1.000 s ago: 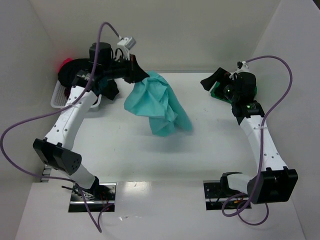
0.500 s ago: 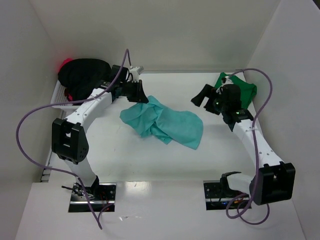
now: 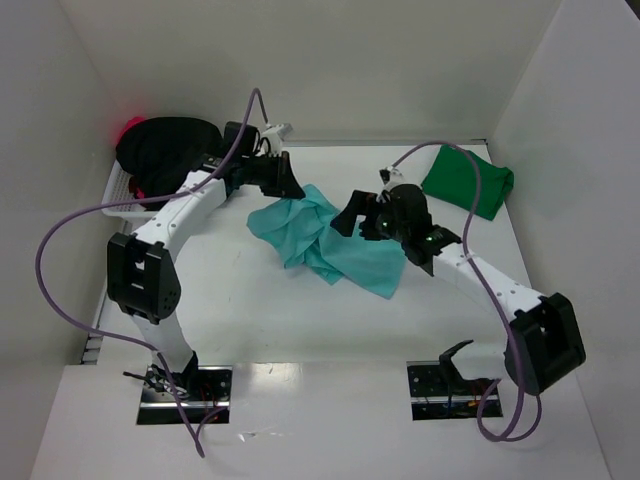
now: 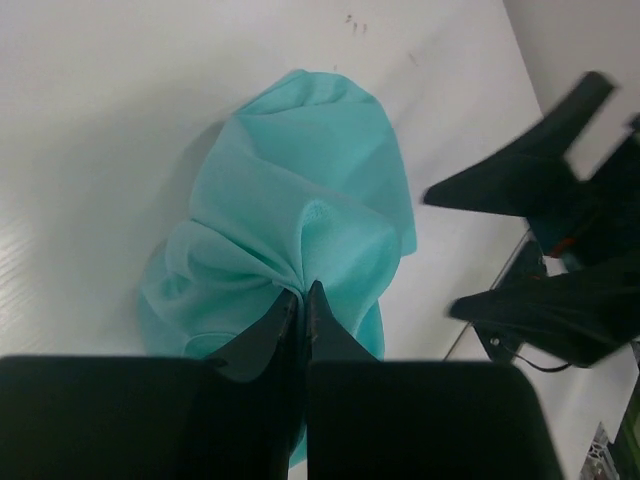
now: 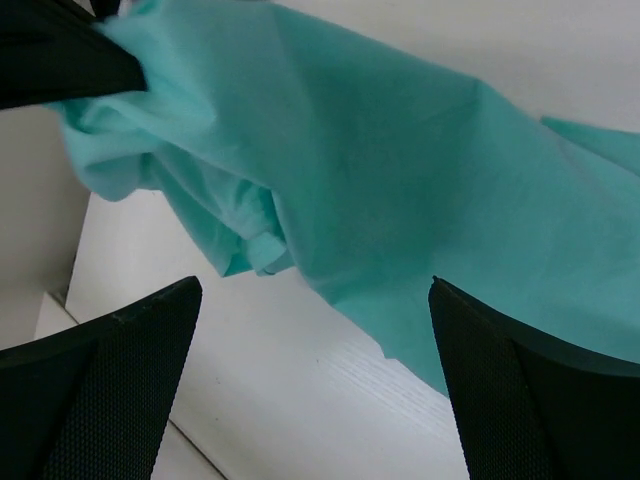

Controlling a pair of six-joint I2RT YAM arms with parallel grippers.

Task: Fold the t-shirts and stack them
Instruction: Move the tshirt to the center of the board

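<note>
Top external view: the light teal shirt (image 3: 335, 245) lies in a crumpled heap in the middle of the table (image 3: 300, 320); the left gripper (image 3: 292, 186) is at the heap's upper left edge; the right gripper (image 3: 350, 213) is at its upper right side.

The dark green shirt (image 3: 468, 180) lies folded in the upper right corner, well apart from the heap, with white table between them; the black shirt (image 3: 165, 145) and a bit of the red-pink shirt (image 3: 127, 128) are piled in the upper left, on a white basket (image 3: 115, 200); white table shows all along the lower part of the frame, between the heap and the arm bases.

Left wrist view: the two fingers are pinched tight on a bunch of teal cloth; folds fan out from the pinch.

Right wrist view: the fingers are spread wide and hold nothing; the teal shirt's edge runs across the frame just past their tips; I cannot tell if they touch it.
</note>
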